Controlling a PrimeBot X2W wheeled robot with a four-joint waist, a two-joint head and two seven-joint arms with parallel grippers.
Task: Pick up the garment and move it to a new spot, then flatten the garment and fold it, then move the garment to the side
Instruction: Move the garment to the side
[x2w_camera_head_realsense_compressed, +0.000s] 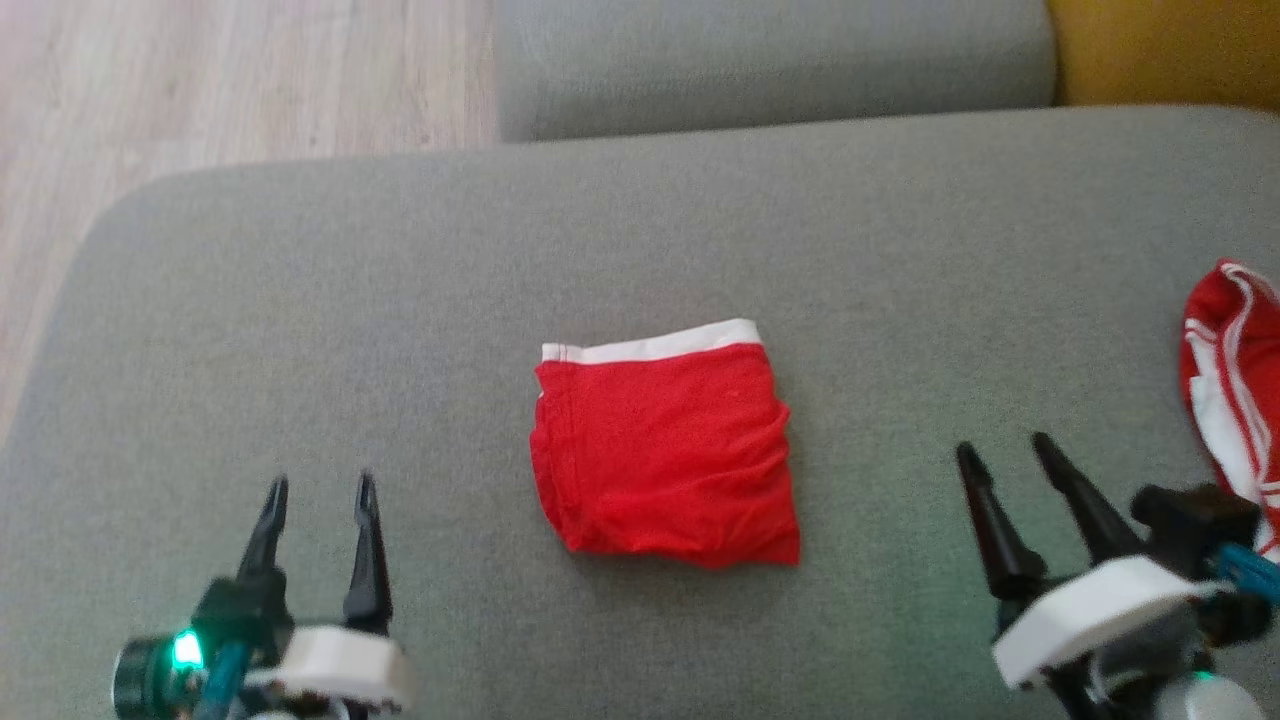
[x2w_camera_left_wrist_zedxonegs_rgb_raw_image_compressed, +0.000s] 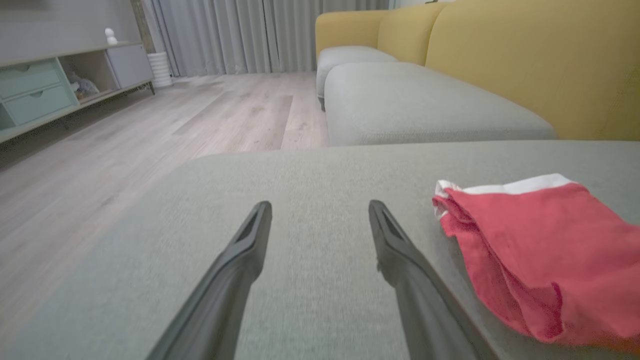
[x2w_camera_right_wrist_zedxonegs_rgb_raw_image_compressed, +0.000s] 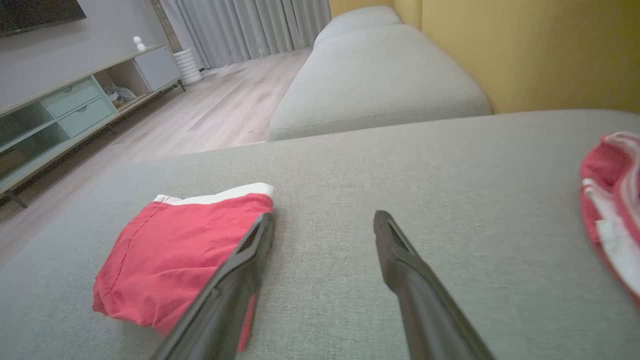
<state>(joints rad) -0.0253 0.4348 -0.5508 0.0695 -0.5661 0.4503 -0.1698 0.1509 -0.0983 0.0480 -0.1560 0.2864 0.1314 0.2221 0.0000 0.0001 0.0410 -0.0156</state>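
**A:** Where's the left gripper (x2w_camera_head_realsense_compressed: 322, 482), the one with two long dark tapered fingers?

**B:** Lower left in the head view. Its fingers point up and are spread wide, with a green light (x2w_camera_head_realsense_compressed: 186, 650) lit beside the white left wrist shell (x2w_camera_head_realsense_compressed: 345, 668).

**A:** And the right gripper (x2w_camera_head_realsense_compressed: 1003, 446), the same dark pair?

**B:** Lower right, jaws just as wide. Its fingers tilt toward the view's left above the white right wrist shell (x2w_camera_head_realsense_compressed: 1085, 603).

It was a home living room. A yellow-backed, grey-cushioned fabric sofa (x2w_camera_left_wrist_zedxonegs_rgb_raw_image_compressed: 500, 60), long grey curtains (x2w_camera_left_wrist_zedxonegs_rgb_raw_image_compressed: 235, 35) and a low mint-drawered cabinet (x2w_camera_left_wrist_zedxonegs_rgb_raw_image_compressed: 35, 95) showed it.
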